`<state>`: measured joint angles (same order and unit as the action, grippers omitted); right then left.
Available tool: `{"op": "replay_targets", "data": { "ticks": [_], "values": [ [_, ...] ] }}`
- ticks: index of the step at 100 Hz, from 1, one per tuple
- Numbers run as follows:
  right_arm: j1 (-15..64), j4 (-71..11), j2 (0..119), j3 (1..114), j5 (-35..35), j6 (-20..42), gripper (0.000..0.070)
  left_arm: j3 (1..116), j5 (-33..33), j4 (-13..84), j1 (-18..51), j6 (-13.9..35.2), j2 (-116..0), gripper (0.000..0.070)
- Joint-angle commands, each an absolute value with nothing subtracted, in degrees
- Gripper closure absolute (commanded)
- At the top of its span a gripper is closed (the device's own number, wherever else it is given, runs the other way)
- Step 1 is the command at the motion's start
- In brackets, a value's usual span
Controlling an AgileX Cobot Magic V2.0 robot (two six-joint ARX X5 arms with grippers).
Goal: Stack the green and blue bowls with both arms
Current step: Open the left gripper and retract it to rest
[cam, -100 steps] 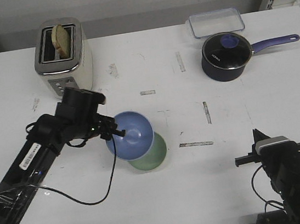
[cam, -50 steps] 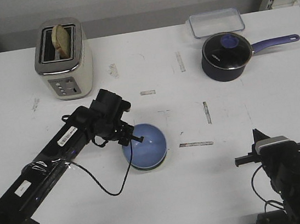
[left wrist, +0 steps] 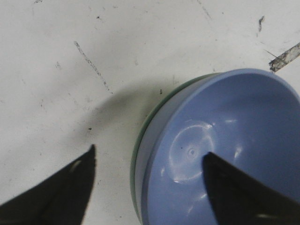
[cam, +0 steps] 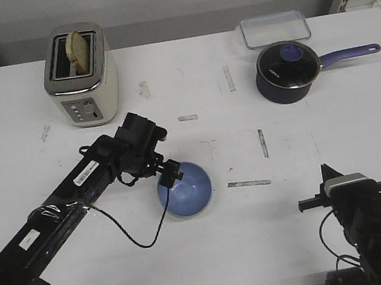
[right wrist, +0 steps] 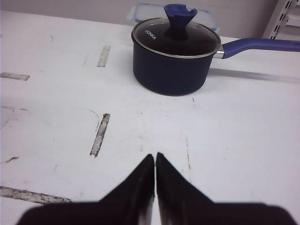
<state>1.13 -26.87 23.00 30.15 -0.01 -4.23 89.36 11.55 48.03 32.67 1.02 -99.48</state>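
Blue bowl (cam: 186, 189) is sitting nested inside the green bowl (left wrist: 137, 154) near the middle of the white table (cam: 260, 246); from the front only the blue one is really showing, while the left wrist view is catching a thin green rim peeking out around its edge. The stack is resting upright on the table.

Left gripper (cam: 169, 173) is hanging at the bowl's far-left rim, jaws spread apart and released: in the left wrist view one fingertip (left wrist: 77, 180) is sitting outside the stack over bare table and the other over the blue bowl's inside, neither pressing on the rim as far as I can tell. Left arm (cam: 78, 192) is reaching in diagonally from the lower left, black cable looping below it.

Right gripper (right wrist: 155, 159) is parked low at the front-right of the table, well apart from the bowls, jaws clenched together on nothing.

Toaster (cam: 79, 73) with a bread slice (cam: 78, 50) is standing at the back left. Navy saucepan (cam: 287, 72) with lid and purple handle is sitting at the back right, a clear container (cam: 274, 29) just behind it.
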Motion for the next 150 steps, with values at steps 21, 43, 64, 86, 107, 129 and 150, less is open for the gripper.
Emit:
{"op": "replay_targets", "data": {
  "ticks": [21, 43, 64, 86, 107, 129, 150],
  "values": [
    [1.23, -26.22, 23.20, 30.30, -0.01, -3.90, 0.0700, 98.56, 5.69, 49.04, 32.12, 0.99, -98.43, 0.0089],
    [1.23, -26.24, 23.20, 30.30, -0.01, -3.90, 0.0700, 99.04, -0.32, 49.06, 26.44, -0.93, -91.31, 0.0651],
    [1.23, -26.24, 23.20, 30.30, 0.01, -3.92, 0.0700, 96.29, -2.22, 49.04, 15.46, -0.91, -83.48, 0.0699],
    [1.23, -26.22, 23.20, 30.30, 0.01, -3.92, 0.0700, 83.88, -2.15, 40.99, 6.63, -1.65, -71.55, 0.0699],
    [1.23, -26.24, 23.20, 30.30, 0.01, -3.90, 0.0700, 62.33, -2.15, 26.87, 4.71, -2.87, -55.18, 0.0699],
    [1.23, -26.26, 23.20, 30.30, -0.01, -3.92, 0.0700, 41.12, -2.15, 16.34, 4.45, -3.70, -37.28, 0.0699],
    [1.23, -26.26, 23.20, 30.30, -0.03, -3.90, 0.0700, 28.95, -2.20, 10.68, 2.72, -3.77, -24.62, 0.0699]
  ]
}}
